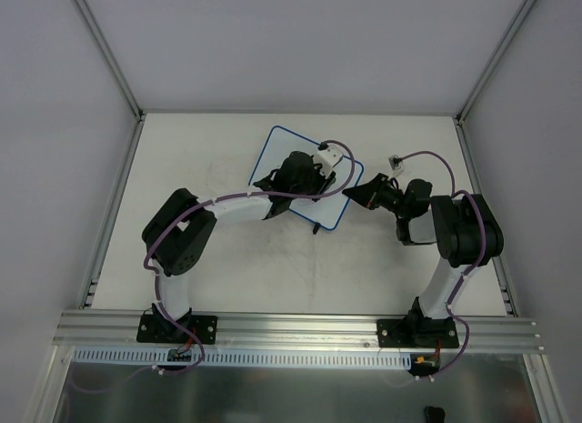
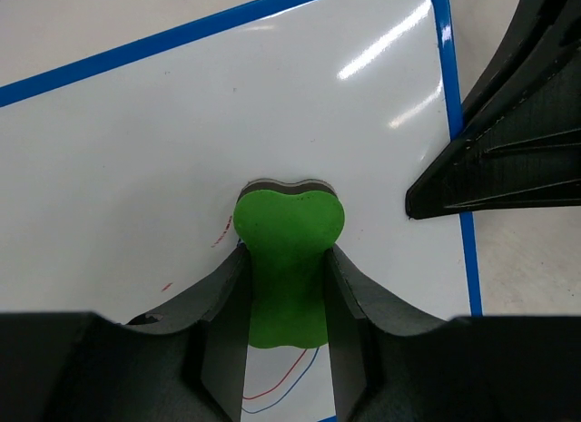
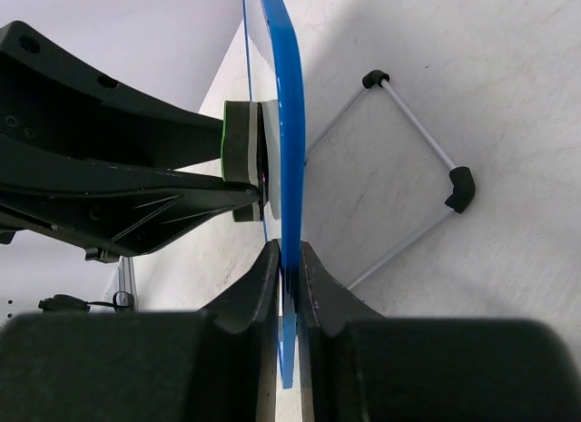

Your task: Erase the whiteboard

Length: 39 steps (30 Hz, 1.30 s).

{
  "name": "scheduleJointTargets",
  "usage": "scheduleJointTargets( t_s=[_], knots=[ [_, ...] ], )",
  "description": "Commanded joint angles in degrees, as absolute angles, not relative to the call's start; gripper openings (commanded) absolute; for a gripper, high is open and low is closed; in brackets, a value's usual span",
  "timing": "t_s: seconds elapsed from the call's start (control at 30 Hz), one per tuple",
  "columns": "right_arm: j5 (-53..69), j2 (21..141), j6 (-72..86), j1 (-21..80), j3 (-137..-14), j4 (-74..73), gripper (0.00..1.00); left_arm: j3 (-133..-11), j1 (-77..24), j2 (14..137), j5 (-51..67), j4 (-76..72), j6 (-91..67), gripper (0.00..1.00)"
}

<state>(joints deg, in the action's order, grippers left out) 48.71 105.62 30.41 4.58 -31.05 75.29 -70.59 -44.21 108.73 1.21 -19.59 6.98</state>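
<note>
The whiteboard (image 1: 277, 155), white with a thin blue frame, stands tilted mid-table. My left gripper (image 1: 305, 173) is shut on a green eraser block (image 2: 289, 259) and presses its dark felt face against the board surface (image 2: 182, 141). Red and blue pen lines (image 2: 281, 386) and small red marks (image 2: 221, 231) remain near the eraser. My right gripper (image 1: 353, 194) is shut on the board's blue edge (image 3: 290, 168), seen edge-on in the right wrist view. Its fingers (image 3: 313, 286) clamp both sides. The board's wire stand with black feet (image 3: 458, 188) rests on the table behind it.
The white table (image 1: 227, 277) is ringed by grey walls and aluminium posts (image 1: 105, 50). An aluminium rail (image 1: 300, 327) runs along the near edge, carrying both arm bases. Purple cables loop over both arms.
</note>
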Motion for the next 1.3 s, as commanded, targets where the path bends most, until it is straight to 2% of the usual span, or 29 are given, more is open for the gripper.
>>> scheduleJointTargets(
  t_s=[0.0,0.3,0.57,0.93,1.27],
  knots=[
    [48.08,106.0,27.51,4.31,-30.85,87.8,0.0,-69.96,-43.24,111.62,0.35,-15.82,7.56,0.0],
    [48.08,105.73,27.69,4.31,-30.85,87.8,0.0,-63.73,-30.34,107.06,7.99,-20.91,-8.16,0.0],
    [48.08,105.65,27.77,4.22,-30.76,87.8,0.0,-62.23,-25.4,105.82,4.49,-17.05,-17.05,0.0],
    [47.99,105.73,27.77,4.22,-30.85,87.8,0.0,-59.69,-27.59,106.35,5.89,-18.54,-19.33,0.0],
    [48.08,105.38,28.04,4.13,-30.59,87.8,0.0,-53.62,-29.88,102.75,-8.24,-21.8,-20.48,0.0]
  ],
)
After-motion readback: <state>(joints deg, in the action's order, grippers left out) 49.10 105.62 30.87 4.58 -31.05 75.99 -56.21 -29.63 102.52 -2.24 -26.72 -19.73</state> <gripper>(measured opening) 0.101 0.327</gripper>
